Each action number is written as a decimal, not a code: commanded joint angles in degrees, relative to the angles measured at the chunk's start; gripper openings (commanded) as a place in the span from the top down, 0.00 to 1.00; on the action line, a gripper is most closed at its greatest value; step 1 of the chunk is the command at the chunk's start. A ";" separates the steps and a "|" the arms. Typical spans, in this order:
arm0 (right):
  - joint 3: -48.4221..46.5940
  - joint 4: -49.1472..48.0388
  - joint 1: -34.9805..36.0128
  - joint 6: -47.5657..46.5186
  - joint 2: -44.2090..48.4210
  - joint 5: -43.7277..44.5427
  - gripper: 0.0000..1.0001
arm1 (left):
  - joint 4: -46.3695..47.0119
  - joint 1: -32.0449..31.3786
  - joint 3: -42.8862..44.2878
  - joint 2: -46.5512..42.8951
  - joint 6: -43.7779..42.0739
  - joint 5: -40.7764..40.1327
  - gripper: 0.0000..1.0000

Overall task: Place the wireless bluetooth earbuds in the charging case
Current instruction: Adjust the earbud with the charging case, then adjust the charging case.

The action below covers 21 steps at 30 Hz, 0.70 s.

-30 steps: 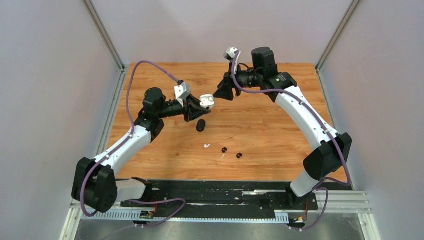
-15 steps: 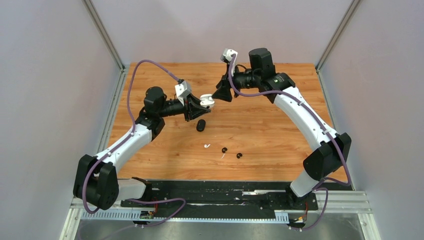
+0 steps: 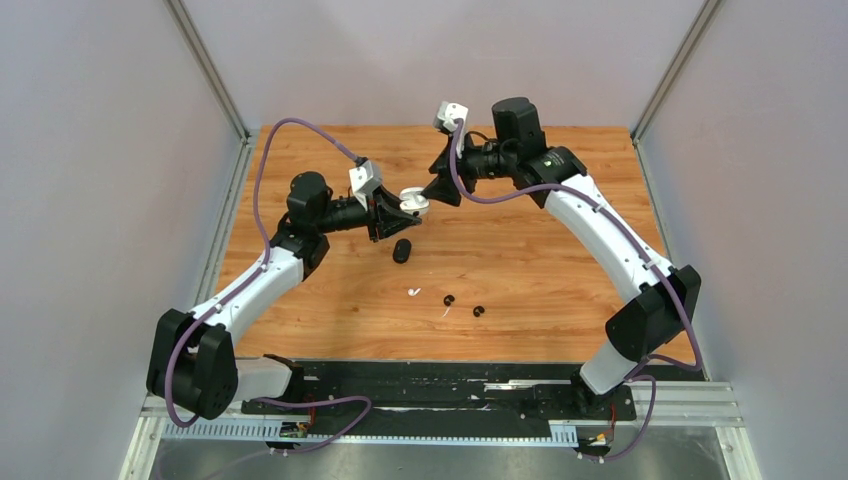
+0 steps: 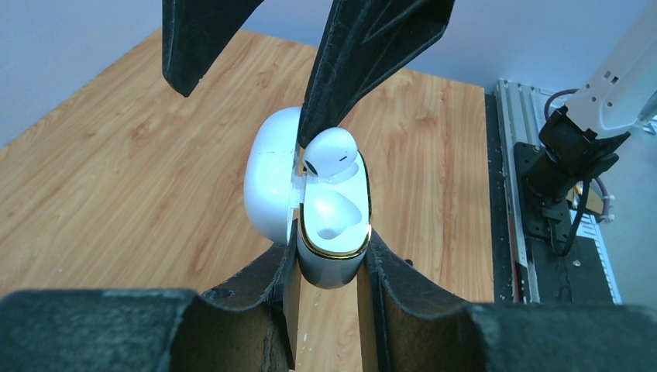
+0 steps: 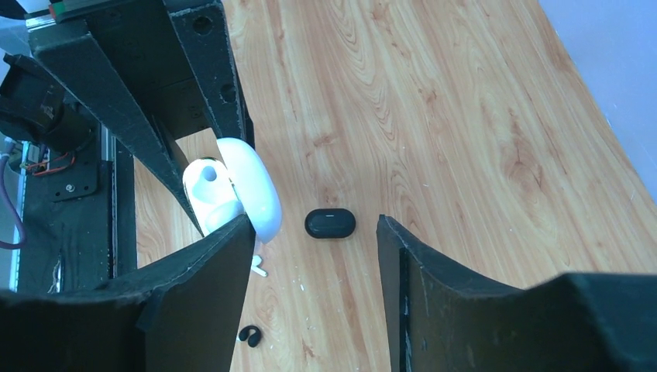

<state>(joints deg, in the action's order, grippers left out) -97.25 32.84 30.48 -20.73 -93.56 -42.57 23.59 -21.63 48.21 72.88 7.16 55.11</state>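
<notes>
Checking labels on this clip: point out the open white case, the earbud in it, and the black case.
open white case point(image 4: 331, 267): left wrist view, front wall of its lower half.
white earbud point(image 4: 331, 149): left wrist view, its rounded head.
black case point(image 5: 330, 223): right wrist view, middle of its top.

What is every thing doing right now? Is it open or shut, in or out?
White oval charging case: lid open, held up.
Left fingers: shut on the case.
White stemmed earbud: in one slot; the other slot is empty.
Right fingers: open, one tip at that earbud.
Black oval case: shut, lying on the wooden table.
Second white earbud: loose on the table.
Two black rounded earbuds: loose on the table.
</notes>
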 commanded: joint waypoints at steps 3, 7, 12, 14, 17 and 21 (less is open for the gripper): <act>0.35 -0.14 0.81 -5.28 2.70 -2.37 0.40 | 2.22 0.39 2.56 0.68 -0.49 2.55 1.00; 1.41 -0.19 0.82 -8.53 3.73 -0.98 0.39 | 2.03 0.57 2.96 1.06 -1.45 3.58 1.00; 0.19 -0.21 0.80 -8.95 4.16 10.67 0.38 | 1.15 0.70 3.29 0.85 -2.49 3.94 1.00; -0.09 -0.31 0.65 -9.13 5.06 12.14 0.38 | 0.70 0.71 3.30 0.64 -2.77 3.95 1.00; -0.01 -0.28 0.63 -7.90 6.52 12.26 0.37 | 0.52 0.79 3.09 0.39 -2.91 3.75 1.00; -0.36 -0.44 -0.40 -3.73 8.30 4.92 0.38 | 0.40 0.80 3.03 0.25 -2.94 3.71 1.00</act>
<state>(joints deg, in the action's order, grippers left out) -96.03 33.95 31.31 -27.40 -89.21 -34.00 22.98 -21.12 49.15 73.97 5.61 57.58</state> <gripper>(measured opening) 0.635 0.347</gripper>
